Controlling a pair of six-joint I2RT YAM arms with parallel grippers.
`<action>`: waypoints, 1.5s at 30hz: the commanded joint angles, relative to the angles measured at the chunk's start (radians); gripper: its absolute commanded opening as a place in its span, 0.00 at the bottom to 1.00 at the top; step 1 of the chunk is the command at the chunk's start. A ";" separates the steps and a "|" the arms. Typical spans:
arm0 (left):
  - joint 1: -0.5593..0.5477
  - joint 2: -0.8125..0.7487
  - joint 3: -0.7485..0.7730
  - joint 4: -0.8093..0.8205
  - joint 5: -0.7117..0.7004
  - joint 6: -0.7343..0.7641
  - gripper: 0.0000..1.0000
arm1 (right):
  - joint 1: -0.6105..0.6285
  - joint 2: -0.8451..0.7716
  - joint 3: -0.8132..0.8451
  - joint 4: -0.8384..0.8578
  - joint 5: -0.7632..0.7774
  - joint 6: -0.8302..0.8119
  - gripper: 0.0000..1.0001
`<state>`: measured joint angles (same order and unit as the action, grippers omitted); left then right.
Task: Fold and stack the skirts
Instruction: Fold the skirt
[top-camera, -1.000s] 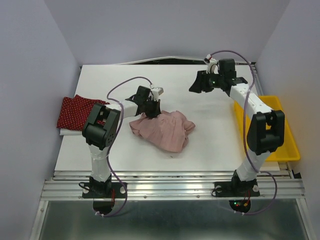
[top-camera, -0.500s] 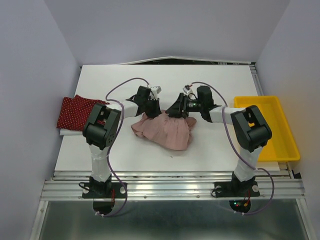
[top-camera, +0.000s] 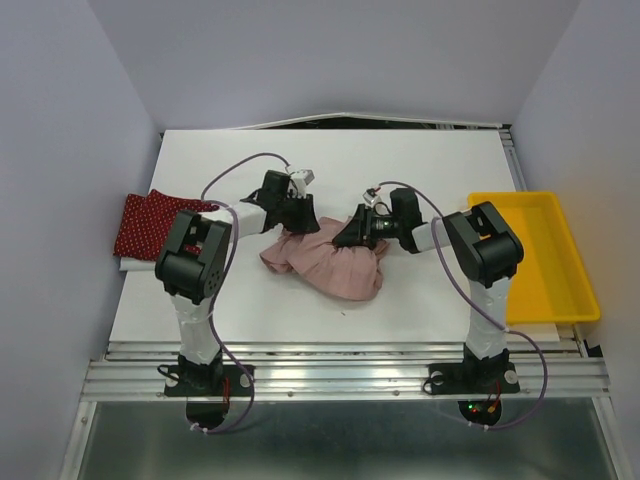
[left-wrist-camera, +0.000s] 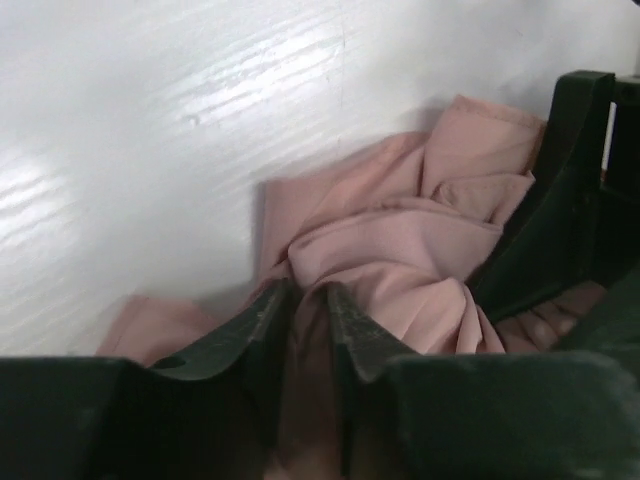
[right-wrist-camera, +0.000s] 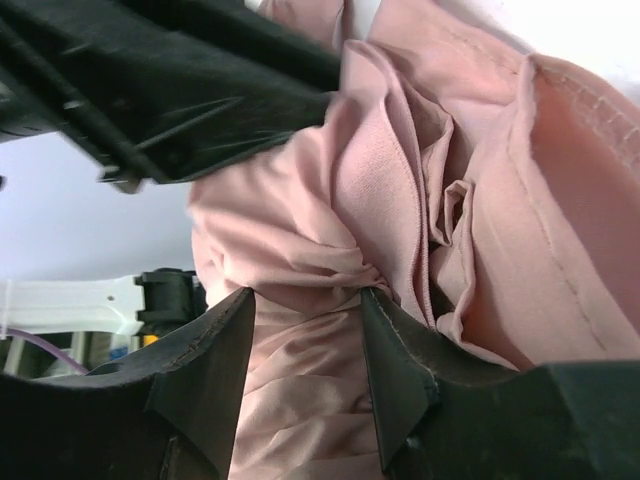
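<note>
The pink skirt (top-camera: 335, 268) lies crumpled and creased on the table (top-camera: 400, 170). The left pincer (left-wrist-camera: 308, 298) stands slightly parted at its far left edge. The right pincer (right-wrist-camera: 306, 295) straddles a bunched fold; whether it clamps, I cannot tell.

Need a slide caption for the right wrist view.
Open right hand straddling a bunched fold of the pink skirt.

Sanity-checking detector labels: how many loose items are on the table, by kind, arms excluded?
Skirts: 2 (dark red polka-dot skirt, pink skirt)
Trays: 1 (yellow tray)
Total: 3
</note>
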<state>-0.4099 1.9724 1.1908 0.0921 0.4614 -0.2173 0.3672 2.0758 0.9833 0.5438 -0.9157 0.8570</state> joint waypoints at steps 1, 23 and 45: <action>0.029 -0.249 -0.075 0.026 0.113 0.100 0.39 | 0.004 0.052 -0.001 -0.082 0.147 -0.141 0.53; 0.089 -0.043 -0.310 0.170 0.355 -0.124 0.04 | 0.004 -0.040 0.024 -0.246 0.244 -0.390 0.29; 0.258 -0.704 -0.326 -0.207 0.184 0.112 0.99 | 0.067 -0.299 0.331 -0.703 0.386 -0.667 0.59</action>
<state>-0.1909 1.3106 0.9386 -0.0368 0.6781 -0.1280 0.3950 1.8488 1.1889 -0.0395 -0.6441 0.2863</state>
